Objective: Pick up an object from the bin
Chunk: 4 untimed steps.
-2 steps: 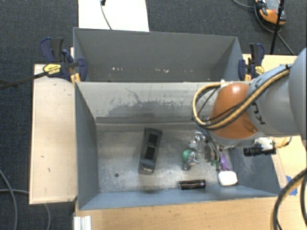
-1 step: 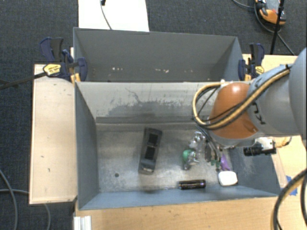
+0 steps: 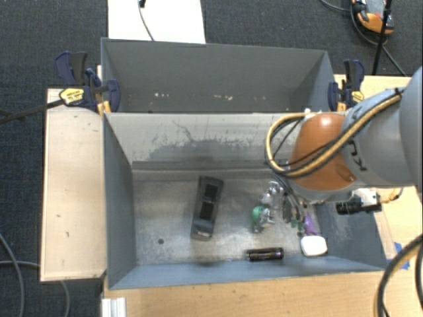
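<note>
Grey metal bin (image 3: 120, 203), floor contents from the left: one dark oblong block (image 3: 206, 208) lying alone near the centre; one small green piece (image 3: 256, 212) right of centre, directly at the gripper (image 3: 271, 210), which is lowered to the floor. Whether it is open, or has hold of that piece, cannot be told. Further right, toward the front wall: dark cylinder (image 3: 266, 254), purple item (image 3: 308, 226), white rounded piece (image 3: 314, 246).

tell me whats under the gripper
On the bin floor, a small green thing pokes out from under the gripper toward the bin's middle, and a purple thing toward the right wall. The arm covers the rest of both and whatever lies between them.
</note>
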{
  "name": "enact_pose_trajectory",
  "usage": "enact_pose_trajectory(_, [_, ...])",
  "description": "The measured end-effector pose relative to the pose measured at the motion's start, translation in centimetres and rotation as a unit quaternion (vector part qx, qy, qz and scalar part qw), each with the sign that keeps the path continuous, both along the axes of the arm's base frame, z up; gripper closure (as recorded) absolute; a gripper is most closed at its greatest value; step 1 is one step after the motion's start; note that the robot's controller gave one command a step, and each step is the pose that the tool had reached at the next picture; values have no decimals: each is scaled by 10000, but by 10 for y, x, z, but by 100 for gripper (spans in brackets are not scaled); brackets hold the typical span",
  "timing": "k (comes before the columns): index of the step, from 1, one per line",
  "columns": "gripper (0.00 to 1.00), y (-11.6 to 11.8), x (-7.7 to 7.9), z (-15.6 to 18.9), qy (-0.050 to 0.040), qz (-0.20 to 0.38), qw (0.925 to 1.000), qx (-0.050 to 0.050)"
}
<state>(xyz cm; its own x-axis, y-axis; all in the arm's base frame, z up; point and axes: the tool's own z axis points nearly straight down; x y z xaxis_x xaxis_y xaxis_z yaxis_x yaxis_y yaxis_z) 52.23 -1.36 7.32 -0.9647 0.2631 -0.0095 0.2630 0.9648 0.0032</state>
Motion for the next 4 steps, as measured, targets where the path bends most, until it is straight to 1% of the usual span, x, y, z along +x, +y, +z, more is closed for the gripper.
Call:
enact_pose_trajectory(1, [100, 0, -2, 9, 40, 2, 10000, 0])
enact_pose_trajectory(3, [100, 0, -3, 39, 68, 12, 10000, -2])
enact_pose_trajectory(4, [100, 0, -3, 60, 59, 18, 10000, -1])
